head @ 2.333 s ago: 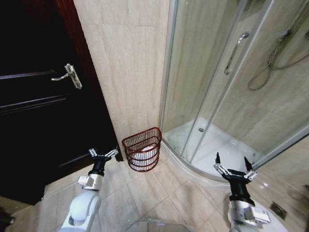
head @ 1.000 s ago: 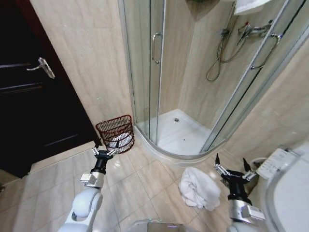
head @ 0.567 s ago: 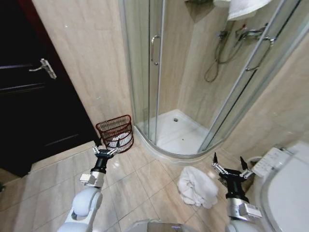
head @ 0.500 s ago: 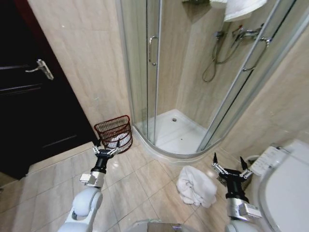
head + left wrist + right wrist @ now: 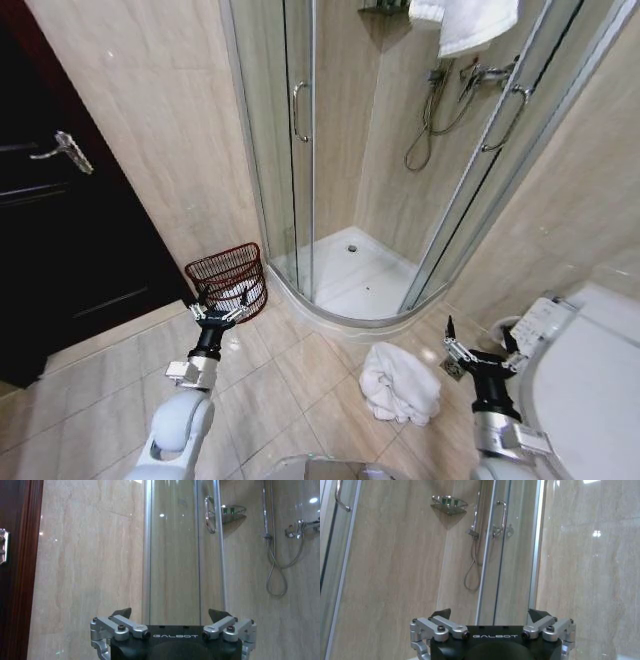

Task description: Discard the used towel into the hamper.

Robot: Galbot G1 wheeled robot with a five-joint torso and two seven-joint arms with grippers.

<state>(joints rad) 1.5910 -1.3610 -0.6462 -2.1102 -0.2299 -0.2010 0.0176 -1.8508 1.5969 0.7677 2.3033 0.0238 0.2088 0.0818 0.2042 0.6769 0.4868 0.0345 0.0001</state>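
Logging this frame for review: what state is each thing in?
White crumpled towel: heaped on the floor tiles, untouched.
Red-brown open-weave hamper: upright by the wall, something white inside.
Left gripper: open, empty.
Right gripper: open, empty.
Glass shower door: open.

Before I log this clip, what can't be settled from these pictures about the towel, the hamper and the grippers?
- Head view: the hamper holds something white; the weave and the left gripper in front hide what it is.
- Head view: the towel on the floor is bunched, so its underside and any soiling are hidden.
- Head view: the toilet is cut off by the picture's edge.
- Both wrist views face the walls; floor, towel and hamper lie outside them. The right gripper is open, like the left.
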